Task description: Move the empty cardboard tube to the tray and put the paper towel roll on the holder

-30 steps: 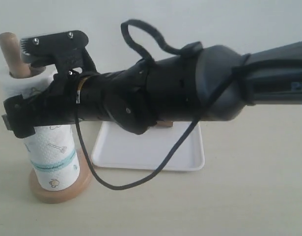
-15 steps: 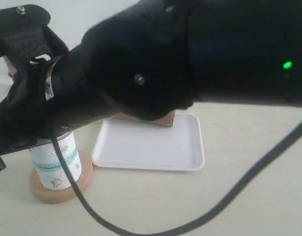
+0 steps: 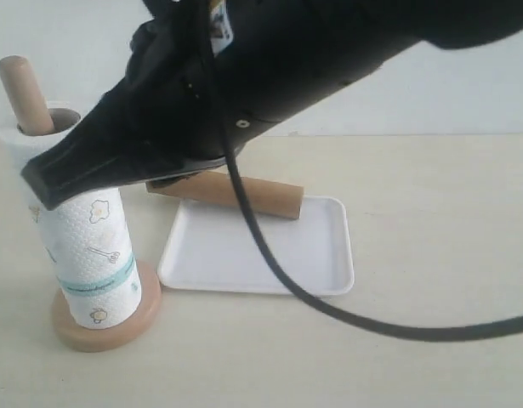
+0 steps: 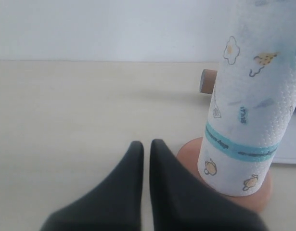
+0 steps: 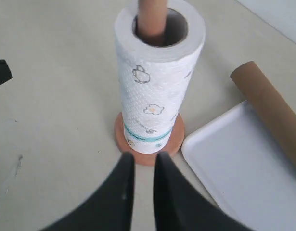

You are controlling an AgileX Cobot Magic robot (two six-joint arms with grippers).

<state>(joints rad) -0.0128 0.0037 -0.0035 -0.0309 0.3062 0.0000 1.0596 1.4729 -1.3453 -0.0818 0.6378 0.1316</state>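
Note:
The paper towel roll (image 3: 87,246) stands upright on the holder (image 3: 104,327), with the dowel's tip (image 3: 23,92) poking out of its core. The empty cardboard tube (image 3: 252,194) lies across the far rim of the tray (image 3: 270,263). In the right wrist view, my right gripper (image 5: 144,158) is shut and empty, hanging back from and above the roll (image 5: 155,91). Low beside the holder's base (image 4: 188,149), my left gripper (image 4: 147,144) is shut and holds nothing. The roll (image 4: 251,96) stands close by it.
A black arm (image 3: 270,76) and its cable (image 3: 329,310) fill the upper part of the exterior view and cross in front of the tray. The tabletop (image 3: 440,204) is pale beige, with a white wall behind it.
The right arm has drawn back from the top of the roll and swung up past the camera. The roll stays seated on the holder, and the tube on the tray has come into view.

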